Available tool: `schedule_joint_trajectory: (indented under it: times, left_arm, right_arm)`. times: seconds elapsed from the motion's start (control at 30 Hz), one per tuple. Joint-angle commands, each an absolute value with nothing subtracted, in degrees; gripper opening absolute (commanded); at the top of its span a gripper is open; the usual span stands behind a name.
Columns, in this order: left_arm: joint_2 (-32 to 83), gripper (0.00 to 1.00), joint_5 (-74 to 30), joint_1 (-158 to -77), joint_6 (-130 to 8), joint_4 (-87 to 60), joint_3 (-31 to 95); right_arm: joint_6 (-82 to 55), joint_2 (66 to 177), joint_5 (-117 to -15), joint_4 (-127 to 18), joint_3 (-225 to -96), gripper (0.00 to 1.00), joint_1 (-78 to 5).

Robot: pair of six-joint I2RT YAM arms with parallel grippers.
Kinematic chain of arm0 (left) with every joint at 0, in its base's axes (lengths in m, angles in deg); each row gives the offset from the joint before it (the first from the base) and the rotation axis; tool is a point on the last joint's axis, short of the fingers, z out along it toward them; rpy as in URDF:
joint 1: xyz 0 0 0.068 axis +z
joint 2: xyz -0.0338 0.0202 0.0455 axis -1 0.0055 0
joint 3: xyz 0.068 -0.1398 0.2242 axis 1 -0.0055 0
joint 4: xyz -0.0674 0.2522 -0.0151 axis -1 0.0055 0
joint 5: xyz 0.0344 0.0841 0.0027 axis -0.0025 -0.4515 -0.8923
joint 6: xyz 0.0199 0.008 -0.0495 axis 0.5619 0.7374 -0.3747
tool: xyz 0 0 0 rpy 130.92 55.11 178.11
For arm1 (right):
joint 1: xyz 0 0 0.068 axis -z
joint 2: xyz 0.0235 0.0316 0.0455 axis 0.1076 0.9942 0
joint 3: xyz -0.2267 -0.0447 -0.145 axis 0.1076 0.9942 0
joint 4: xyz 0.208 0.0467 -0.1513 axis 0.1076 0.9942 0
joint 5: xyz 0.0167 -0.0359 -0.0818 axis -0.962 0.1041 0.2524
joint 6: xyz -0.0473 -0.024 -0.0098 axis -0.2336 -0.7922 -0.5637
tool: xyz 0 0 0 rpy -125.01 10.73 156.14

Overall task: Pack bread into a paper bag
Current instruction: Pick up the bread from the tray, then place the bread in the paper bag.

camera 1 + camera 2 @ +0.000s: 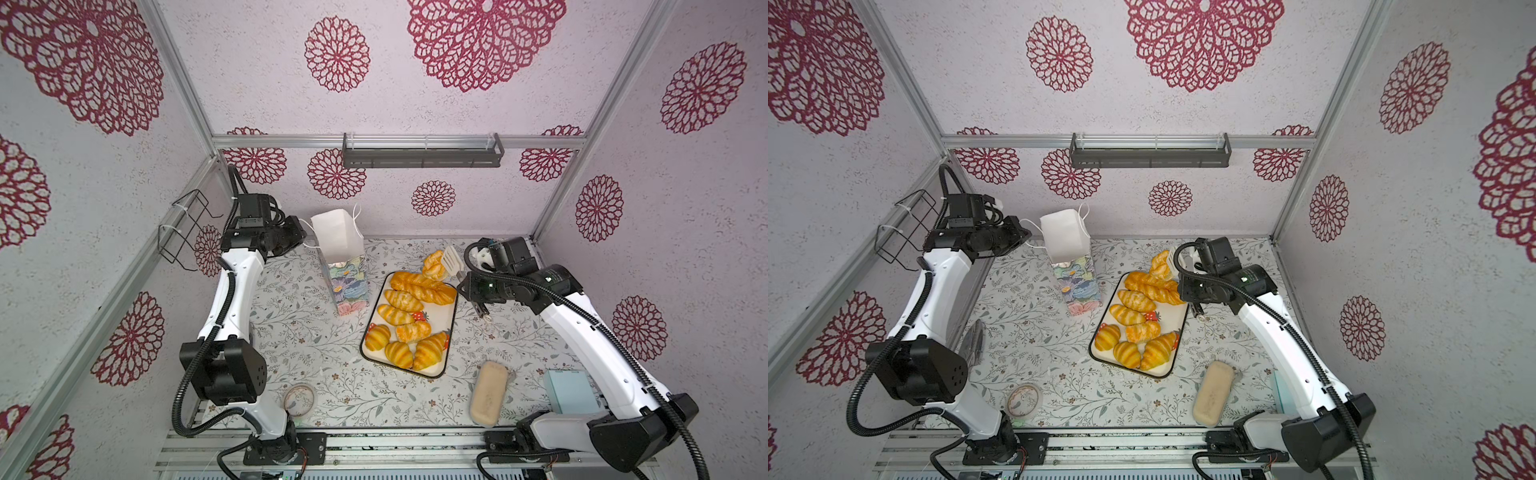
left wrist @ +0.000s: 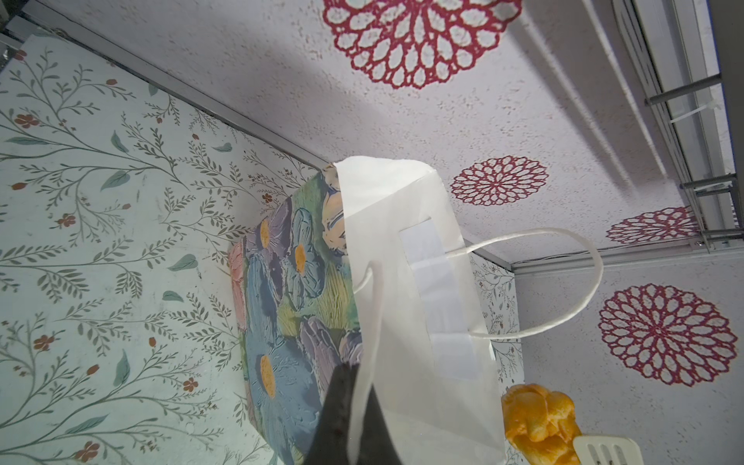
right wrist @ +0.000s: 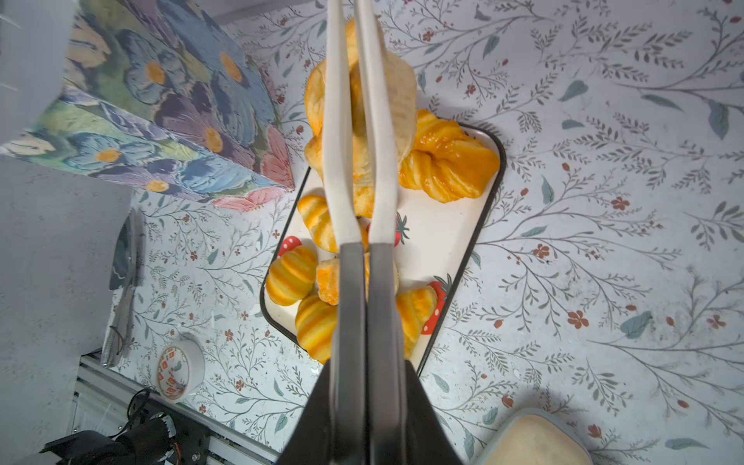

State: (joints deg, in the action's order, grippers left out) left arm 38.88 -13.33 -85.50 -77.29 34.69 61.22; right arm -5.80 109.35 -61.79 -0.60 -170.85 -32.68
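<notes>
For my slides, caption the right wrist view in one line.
Right gripper squeezes white tongs around a golden bun over the tray, floral paper bag beside it.

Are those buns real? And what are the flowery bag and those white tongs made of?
The bread looks fake, maybe plastic or foam: its glaze is glossy, striped pale yellow and orange. The paper bag is matte paper, creased white inside, with a textured painted print outside. The tongs are smooth off-white, probably plastic or silicone, with grey handles.
</notes>
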Motion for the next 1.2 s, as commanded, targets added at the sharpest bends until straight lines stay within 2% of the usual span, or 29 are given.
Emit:
schedule_joint_trajectory:
  times: [0.0, 0.47, 0.7, 1.17]
  left_arm:
    - [38.5, 0.0, -12.6, -84.9, -77.6, 33.6, 60.4]
    - [38.5, 0.0, -12.1, -84.8, -77.8, 33.5, 60.2]
    - [38.7, 0.0, -11.9, -84.8, -78.0, 33.3, 60.1]
    - [38.8, 0.0, -11.8, -84.7, -78.0, 33.2, 60.1]
  right_arm:
    - [-7.4, 110.7, -60.2, -0.3, -177.5, 0.0, -34.6]
    - [-9.4, 125.6, -55.0, 5.7, -206.7, 0.0, -45.9]
    - [-10.2, 136.2, -56.2, 8.1, -222.6, 0.0, -50.7]
    - [-9.2, 144.1, -62.3, 2.6, -225.5, 0.0, -52.3]
